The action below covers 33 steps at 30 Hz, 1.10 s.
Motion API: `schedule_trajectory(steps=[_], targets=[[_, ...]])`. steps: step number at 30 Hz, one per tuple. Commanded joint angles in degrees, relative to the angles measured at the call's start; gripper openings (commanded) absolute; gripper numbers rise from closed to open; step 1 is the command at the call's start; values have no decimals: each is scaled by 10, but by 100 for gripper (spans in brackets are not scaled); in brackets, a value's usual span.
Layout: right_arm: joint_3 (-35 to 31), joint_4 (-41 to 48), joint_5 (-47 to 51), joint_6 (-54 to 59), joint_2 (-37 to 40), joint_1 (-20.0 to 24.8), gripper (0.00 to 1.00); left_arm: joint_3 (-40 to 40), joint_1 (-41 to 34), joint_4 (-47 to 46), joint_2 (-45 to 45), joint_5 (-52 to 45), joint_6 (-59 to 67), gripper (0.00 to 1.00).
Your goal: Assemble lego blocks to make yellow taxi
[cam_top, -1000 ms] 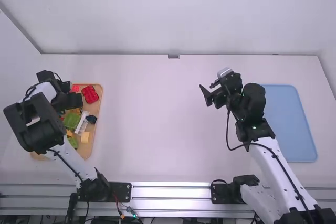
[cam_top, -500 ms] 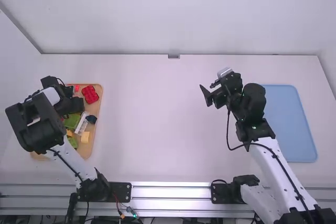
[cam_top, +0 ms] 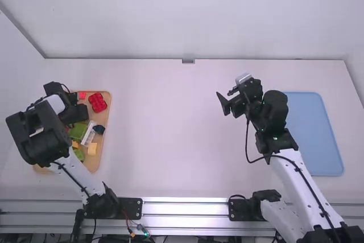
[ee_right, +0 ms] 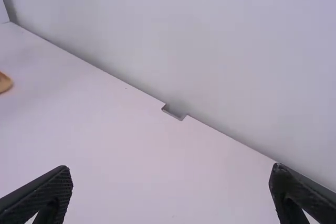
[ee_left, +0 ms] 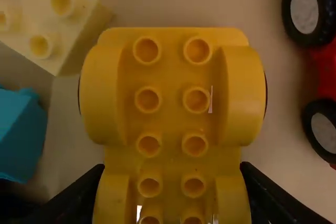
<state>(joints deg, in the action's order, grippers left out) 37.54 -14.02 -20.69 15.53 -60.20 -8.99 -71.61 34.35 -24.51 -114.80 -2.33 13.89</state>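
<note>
In the high view my left gripper [cam_top: 78, 113] is down over the wooden tray [cam_top: 104, 140]. The left wrist view has a long yellow car base [ee_left: 170, 124] with two rows of studs and rounded wheel arches. My left gripper [ee_left: 173, 177] is shut on its narrower part, one finger against each side. Beside it lie a pale yellow block [ee_left: 58, 19], a blue piece [ee_left: 18, 135] and a red piece with dark wheels [ee_left: 323, 66]. My right gripper [cam_top: 224, 93] hangs over the table's right half. From its wrist camera, the right gripper [ee_right: 170, 174] is open with nothing between its fingers.
Around the left arm the tray holds a red block [cam_top: 97, 102], a green piece [cam_top: 79, 130], a dark piece [cam_top: 99, 129] and a light yellow block [cam_top: 92, 149]. A blue tray [cam_top: 315, 135] lies at the right, partly behind the right arm.
Over the past second my left gripper has shifted slightly down over the wooden tray, then nearly stopped. My right arm has kept still.
</note>
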Motion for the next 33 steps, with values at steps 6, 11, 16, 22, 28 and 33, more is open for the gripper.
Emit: schedule_trajectory(steps=[6, 11, 16, 22, 28, 33], targets=[[23, -6, -3, -2, 0, 1, 99, -71, -13, -83, 27, -50, -16, 39], [23, -5, -3, -2, 3, 1, 99, -77, -49, -109, 79, -72, -2, 39], [23, -4, -3, -13, 4, 0, 99, -77, -160, -189, 135, -71, 123, 40], [23, 11, -3, -33, 16, 5, 99, -71, -325, -225, 145, -71, 240, 40], [23, 57, -3, -76, 59, 42, 99, -35, -487, -189, 145, -31, 295, 42], [23, 112, -6, -120, 117, 91, 99, 22, -620, -140, 145, 17, 313, 38]])
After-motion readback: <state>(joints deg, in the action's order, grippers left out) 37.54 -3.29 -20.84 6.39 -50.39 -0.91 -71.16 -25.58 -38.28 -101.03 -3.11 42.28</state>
